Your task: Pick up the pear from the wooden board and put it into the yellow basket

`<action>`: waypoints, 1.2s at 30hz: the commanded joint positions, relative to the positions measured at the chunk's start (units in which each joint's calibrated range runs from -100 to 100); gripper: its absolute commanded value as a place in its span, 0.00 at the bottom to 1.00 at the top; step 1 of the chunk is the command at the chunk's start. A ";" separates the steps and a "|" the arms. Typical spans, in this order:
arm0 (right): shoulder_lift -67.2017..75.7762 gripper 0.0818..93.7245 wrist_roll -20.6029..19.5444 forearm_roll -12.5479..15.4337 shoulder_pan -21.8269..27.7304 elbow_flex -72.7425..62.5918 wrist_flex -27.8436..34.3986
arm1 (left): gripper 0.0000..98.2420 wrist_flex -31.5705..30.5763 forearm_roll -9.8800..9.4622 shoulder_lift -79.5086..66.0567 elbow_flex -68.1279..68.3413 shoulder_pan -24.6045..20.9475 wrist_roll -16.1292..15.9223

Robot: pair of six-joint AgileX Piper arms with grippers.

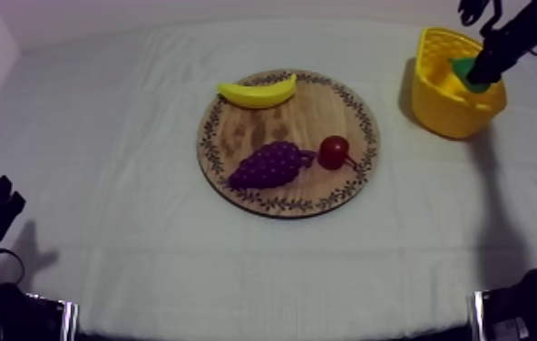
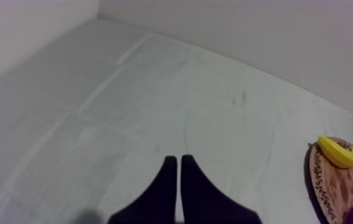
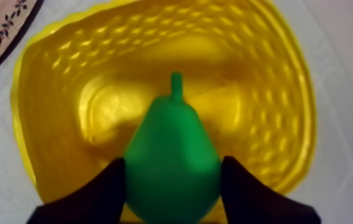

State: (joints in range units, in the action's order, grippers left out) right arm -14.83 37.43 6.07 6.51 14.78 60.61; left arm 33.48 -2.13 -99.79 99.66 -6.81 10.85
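Our right jaws, at the upper right of the top view, grasp the pear by its sides over the yellow basket. Our left jaws are clenched on nothing above the counter at lower left, well apart from the wooden board.

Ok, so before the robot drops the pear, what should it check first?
1. Right gripper shut on the pear: ok, held at both sides.
2. Pear over the yellow basket, not the cloth: ok.
3. Basket's opening faces the pear: ok.
4. Pear low enough to drop softly: ok.
5. Left gripper out of the way: ok, shut, over bare cloth far from the basket.
6. Banana, grapes and small red fruit lie on the wooden board, apart from the basket: ok.
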 commanded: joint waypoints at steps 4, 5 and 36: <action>-4.36 0.48 -0.63 -0.47 -0.77 0.51 -2.25 | 0.00 -0.01 0.01 -0.04 0.00 -0.03 0.02; -4.74 0.49 -0.84 -0.54 -0.89 0.65 -2.68 | 0.00 -0.01 0.01 -0.04 0.00 -0.03 0.02; 32.60 0.01 -17.16 -0.49 -2.28 34.54 -24.37 | 0.00 -0.01 0.01 -0.04 0.00 -0.03 0.02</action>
State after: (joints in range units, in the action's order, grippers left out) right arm 9.33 24.52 5.55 4.25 43.60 37.00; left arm 33.48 -2.13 -99.79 99.66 -6.81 10.85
